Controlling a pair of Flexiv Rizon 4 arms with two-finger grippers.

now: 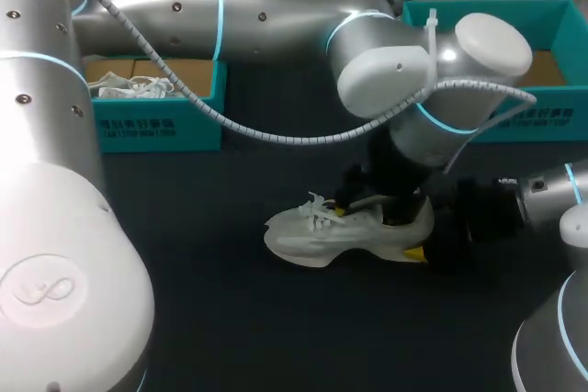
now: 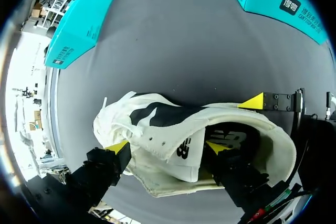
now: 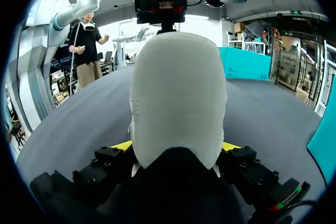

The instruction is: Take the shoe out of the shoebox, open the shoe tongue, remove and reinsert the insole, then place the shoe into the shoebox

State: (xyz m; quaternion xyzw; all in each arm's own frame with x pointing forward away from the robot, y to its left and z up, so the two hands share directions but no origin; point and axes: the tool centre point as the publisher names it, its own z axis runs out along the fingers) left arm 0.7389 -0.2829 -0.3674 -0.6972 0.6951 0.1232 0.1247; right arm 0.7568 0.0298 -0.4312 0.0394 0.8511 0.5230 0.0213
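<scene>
Your right gripper [image 3: 177,145] clamps the heel of the white mesh sneaker [image 1: 344,231], which lies on the dark table [image 1: 230,337] with its toe pointing left. Your left gripper [image 2: 168,146] is nearer the tongue, spread wide over the laced upper with one tip inside the mouth. The teal cardboard shoebox [image 1: 551,121] sits beyond.

In the head view our left arm [image 1: 404,71] covers the left gripper [image 2: 166,146] and the collar of the shoe [image 1: 340,231]; from the right wrist, the heel hides the toe (laces too) and all but yellow slivers of the right gripper's tips; the right-hand shoebox [image 1: 514,16] runs off the edge.
</scene>
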